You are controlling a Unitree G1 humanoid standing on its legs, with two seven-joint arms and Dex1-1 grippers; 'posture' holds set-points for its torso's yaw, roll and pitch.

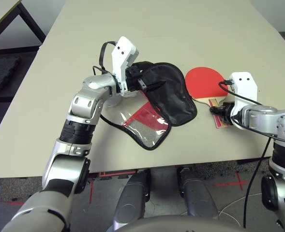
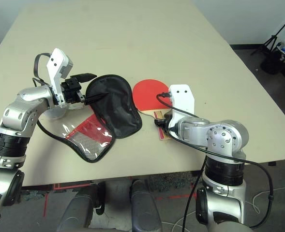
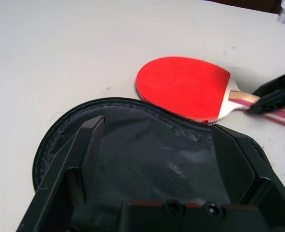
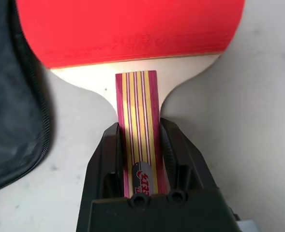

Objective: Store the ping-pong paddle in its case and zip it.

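The ping-pong paddle (image 1: 202, 81) lies flat on the table with its red face up and its striped handle (image 4: 137, 106) pointing toward the front edge. My right gripper (image 4: 140, 125) is shut on that handle, one black finger against each side. To the paddle's left the case (image 1: 173, 99) lies unzipped. Its black fabric side is spread toward the paddle, and its clear side with the red panel and mesh (image 1: 147, 125) reaches toward the front edge. My left gripper (image 3: 157, 128) is open, its fingers spread wide over the black fabric side.
The beige table (image 1: 157, 29) stretches bare behind the case and paddle. Its front edge (image 1: 181, 166) runs just beyond the case's clear side. A black cable (image 1: 258, 159) hangs from my right arm past that edge. Another table (image 1: 7, 14) stands at the far left.
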